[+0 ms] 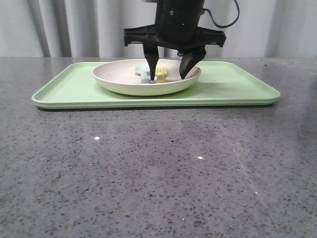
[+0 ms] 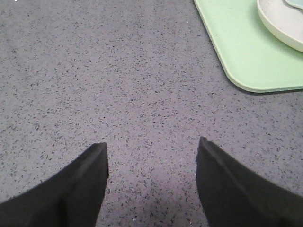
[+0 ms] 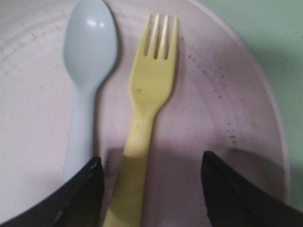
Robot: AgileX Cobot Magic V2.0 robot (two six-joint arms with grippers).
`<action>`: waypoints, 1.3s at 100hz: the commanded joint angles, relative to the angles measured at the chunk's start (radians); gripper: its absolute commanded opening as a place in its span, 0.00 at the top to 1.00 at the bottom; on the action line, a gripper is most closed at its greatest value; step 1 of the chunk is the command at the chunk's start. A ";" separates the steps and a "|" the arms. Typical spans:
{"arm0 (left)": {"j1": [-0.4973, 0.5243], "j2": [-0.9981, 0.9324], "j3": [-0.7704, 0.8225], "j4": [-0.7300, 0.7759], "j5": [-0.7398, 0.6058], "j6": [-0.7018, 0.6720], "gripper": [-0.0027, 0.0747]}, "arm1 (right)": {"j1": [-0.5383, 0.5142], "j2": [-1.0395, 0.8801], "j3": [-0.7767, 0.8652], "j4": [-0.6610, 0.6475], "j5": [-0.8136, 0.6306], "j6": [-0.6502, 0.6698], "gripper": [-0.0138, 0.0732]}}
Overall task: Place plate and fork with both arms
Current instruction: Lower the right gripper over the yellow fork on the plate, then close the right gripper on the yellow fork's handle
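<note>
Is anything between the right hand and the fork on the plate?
Nothing visible blocks it. The right hand is open, its fingers straddling the handle of the fork on the plate. The spoon lies right beside the fork, its handle at one finger, so it may get nudged.

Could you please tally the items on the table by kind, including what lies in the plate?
Trays: 1, the light-green tray
Plates: 1, the cream plate on the tray
Forks: 1, the yellow fork in the plate
Spoons: 1, the pale blue spoon beside the fork
Total: 4
</note>
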 commanded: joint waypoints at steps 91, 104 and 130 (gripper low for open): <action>0.001 0.000 -0.027 -0.010 -0.064 -0.005 0.44 | -0.001 -0.040 -0.030 -0.026 -0.036 0.015 0.51; 0.001 0.000 -0.027 -0.010 -0.064 -0.005 0.44 | -0.001 -0.040 -0.030 -0.026 -0.036 0.015 0.56; 0.001 0.000 -0.027 -0.010 -0.064 -0.005 0.44 | -0.001 -0.040 -0.030 -0.026 -0.036 0.015 0.59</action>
